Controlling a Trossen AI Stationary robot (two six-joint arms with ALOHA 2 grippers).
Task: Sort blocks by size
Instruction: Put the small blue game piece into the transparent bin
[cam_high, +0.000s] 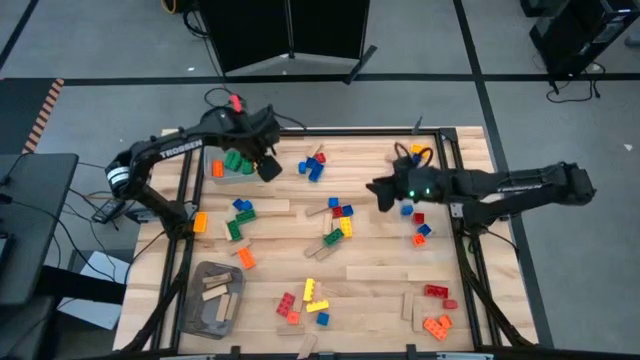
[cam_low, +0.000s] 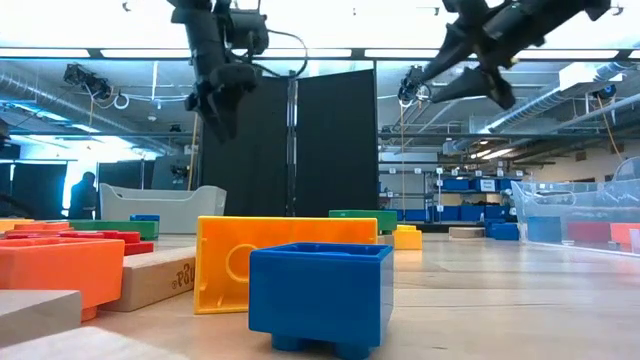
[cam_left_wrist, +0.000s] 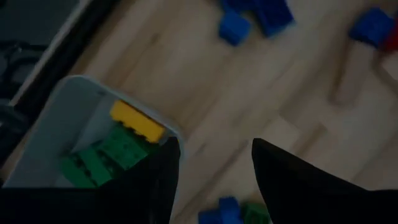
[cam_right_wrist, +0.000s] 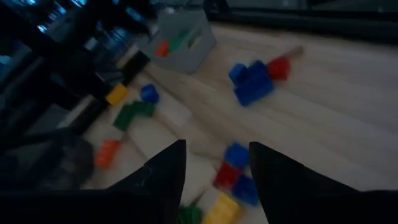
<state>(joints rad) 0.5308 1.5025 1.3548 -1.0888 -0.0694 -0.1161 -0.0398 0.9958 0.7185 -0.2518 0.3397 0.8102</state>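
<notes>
Industrial lab: exposed ceiling ducts (cam_low: 60, 85), storage shelving (cam_low: 470, 195), black partition (cam_low: 290, 150).

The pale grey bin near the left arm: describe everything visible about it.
The pale grey plastic bin is a small open-topped rectangular box with thin, smooth walls and rounded corners. It sits upright on the light wooden table at the far left corner. Inside lie green studded bricks, a yellow brick and an orange one. The left hand hovers open at its rim; whether it touches is unclear.
</notes>
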